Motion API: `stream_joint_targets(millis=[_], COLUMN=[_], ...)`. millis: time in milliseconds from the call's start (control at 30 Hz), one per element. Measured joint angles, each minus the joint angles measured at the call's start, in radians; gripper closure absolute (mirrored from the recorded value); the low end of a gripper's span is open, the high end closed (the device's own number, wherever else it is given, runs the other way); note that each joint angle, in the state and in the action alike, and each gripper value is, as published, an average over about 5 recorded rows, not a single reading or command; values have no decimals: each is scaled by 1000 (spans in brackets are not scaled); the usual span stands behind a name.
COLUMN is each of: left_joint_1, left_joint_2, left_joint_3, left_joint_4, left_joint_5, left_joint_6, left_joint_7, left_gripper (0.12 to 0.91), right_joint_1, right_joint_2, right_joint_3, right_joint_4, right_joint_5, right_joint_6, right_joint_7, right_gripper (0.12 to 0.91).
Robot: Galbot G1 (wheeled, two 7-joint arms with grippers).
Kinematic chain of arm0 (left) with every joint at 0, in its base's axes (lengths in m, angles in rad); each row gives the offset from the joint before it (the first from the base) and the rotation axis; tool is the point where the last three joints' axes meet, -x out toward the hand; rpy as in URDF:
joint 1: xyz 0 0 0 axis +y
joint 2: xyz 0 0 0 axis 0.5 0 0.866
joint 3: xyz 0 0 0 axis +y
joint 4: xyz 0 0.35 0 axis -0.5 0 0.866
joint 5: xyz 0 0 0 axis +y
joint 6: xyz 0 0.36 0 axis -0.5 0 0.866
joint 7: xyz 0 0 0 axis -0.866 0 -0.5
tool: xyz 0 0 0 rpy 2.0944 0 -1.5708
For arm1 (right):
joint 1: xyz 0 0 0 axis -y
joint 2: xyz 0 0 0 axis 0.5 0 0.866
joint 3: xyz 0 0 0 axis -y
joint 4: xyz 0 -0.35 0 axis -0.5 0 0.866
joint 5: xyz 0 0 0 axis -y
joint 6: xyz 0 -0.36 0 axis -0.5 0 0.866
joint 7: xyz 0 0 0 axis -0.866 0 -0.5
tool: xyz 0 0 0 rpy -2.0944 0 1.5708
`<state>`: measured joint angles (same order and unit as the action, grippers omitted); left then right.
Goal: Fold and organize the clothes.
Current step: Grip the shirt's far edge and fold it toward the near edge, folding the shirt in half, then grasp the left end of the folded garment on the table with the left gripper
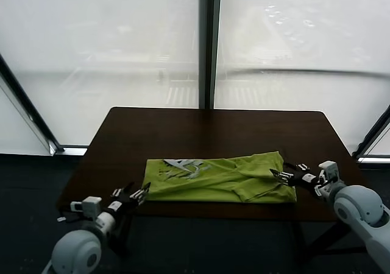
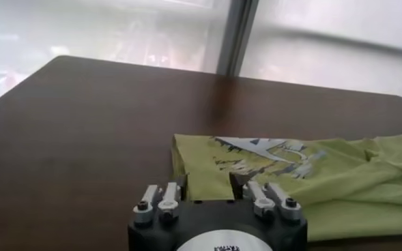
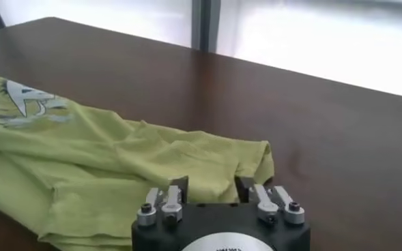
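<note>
Lime-green T-shirt point(image 1: 219, 178) lies folded on the counter point(image 1: 213, 131). Left claw point(image 1: 139, 194) and right claw point(image 1: 281, 175) gape empty at its ends. Loose folds risk snagging on either claw and unfolding.

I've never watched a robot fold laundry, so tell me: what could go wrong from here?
Two things, I'd guess. The T-shirt lies bunched and wrinkled near the right claw, so another fold may come out crooked. It also sits close to the table's front edge, so a tug from the left claw might drag it over. Both claws are open, at opposite ends of the shirt.
</note>
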<state>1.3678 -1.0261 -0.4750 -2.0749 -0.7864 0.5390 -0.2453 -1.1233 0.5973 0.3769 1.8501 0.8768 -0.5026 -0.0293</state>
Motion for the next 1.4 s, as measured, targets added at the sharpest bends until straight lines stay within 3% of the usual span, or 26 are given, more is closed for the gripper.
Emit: stream_joint_targets(millis=[133,433,767,867,1000,1100,1167,1333,1400], left_joint_1=[-104,-317,-394,-390,-380,-377,-376,-374,-377], left_joint_2=[-2,-30,-47,-47,-40,-38,-40,-43,-46], left_joint_3=[34,136,190,195,196,196,195,196,196], left_joint_4=[68,279,394,392,380,375,376,376,377], left_joint_5=[-14,-12,2,5,5,5,5,7,7], left_joint_6=[-1,-4,-2,2,4,3,1,-6,-12], left_joint_7=[-5,34,51,50,49,49,49,57,58], left_gripper=[124,123,124,152,245,344,420,708,782], right_joint_1=[48,156,224,231,237,240,240,238,236], right_joint_2=[38,158,258,273,281,284,288,297,300], right_joint_3=[-3,-44,-72,-75,-75,-75,-75,-76,-76], right_joint_4=[-43,-181,-287,-308,-325,-333,-339,-347,-348], right_joint_5=[-11,-66,-100,-105,-106,-108,-111,-126,-132], right_joint_6=[1,-1,3,3,4,6,8,18,22], right_joint_7=[24,13,9,9,6,3,0,-6,-8], right_gripper=[119,119,170,212,260,384,521,812,865])
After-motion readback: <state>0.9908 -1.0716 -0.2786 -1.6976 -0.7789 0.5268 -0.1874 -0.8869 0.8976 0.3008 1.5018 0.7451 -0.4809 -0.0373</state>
